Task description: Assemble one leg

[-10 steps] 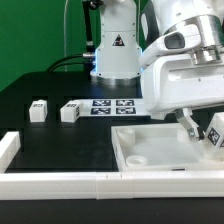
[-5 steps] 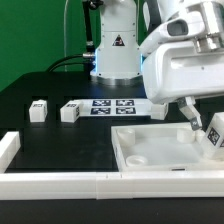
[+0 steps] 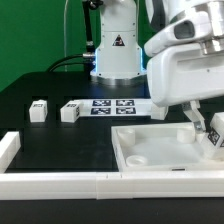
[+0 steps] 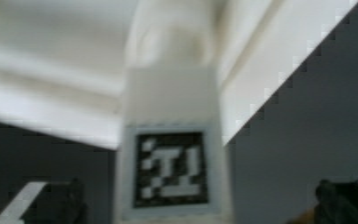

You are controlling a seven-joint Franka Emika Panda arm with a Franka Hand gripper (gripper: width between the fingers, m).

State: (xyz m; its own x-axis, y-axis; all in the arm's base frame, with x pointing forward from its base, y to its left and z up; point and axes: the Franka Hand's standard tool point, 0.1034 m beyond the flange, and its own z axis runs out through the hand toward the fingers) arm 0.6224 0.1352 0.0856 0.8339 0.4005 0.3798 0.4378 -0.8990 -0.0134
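Observation:
A white leg [image 3: 213, 139] with a tag sticker sits tilted at the right side of the white panel [image 3: 150, 150], at the exterior view's right. My gripper [image 3: 207, 130] is over it, one dark finger [image 3: 196, 122] showing beside it. In the wrist view the leg [image 4: 172, 130] lies between my fingertips [image 4: 34, 203], with dark gaps on both sides. The gripper [image 4: 190, 205] is open and touches nothing. Two more legs [image 3: 38, 110] [image 3: 70, 112] stand on the black table at the exterior view's left.
The marker board [image 3: 112, 106] lies flat behind the panel. A white rail [image 3: 60, 182] runs along the front edge, with a white block [image 3: 8, 148] at its left end. The robot base [image 3: 115, 50] stands at the back.
My arm has shifted up and toward the exterior view's right. The leg has stayed almost in place at the panel's right side.

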